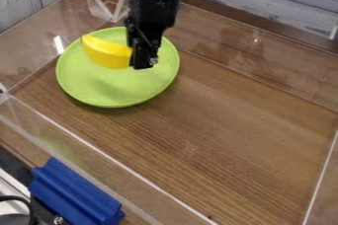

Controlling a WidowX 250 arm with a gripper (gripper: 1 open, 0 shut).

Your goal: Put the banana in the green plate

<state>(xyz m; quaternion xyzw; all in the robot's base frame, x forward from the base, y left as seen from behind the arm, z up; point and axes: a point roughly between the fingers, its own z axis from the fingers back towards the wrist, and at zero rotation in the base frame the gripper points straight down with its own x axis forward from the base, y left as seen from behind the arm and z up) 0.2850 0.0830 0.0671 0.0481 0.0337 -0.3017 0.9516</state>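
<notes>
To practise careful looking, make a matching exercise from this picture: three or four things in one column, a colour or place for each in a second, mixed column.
Things:
1. banana
2. green plate
3. gripper
4. blue block

Descriptions:
A. bottom left corner
B. black, jaws shut on the yellow toy
C. lime, round, on the wooden table
D. yellow, over the plate's left part

Pairs: 1-D, 2-C, 3-B, 4-A

The black arm comes down from the top of the view, wrist held vertical, and the gripper [140, 61] points straight down. Its dark fingers [136, 57] are pinched together, their tips low near the surface.
</notes>
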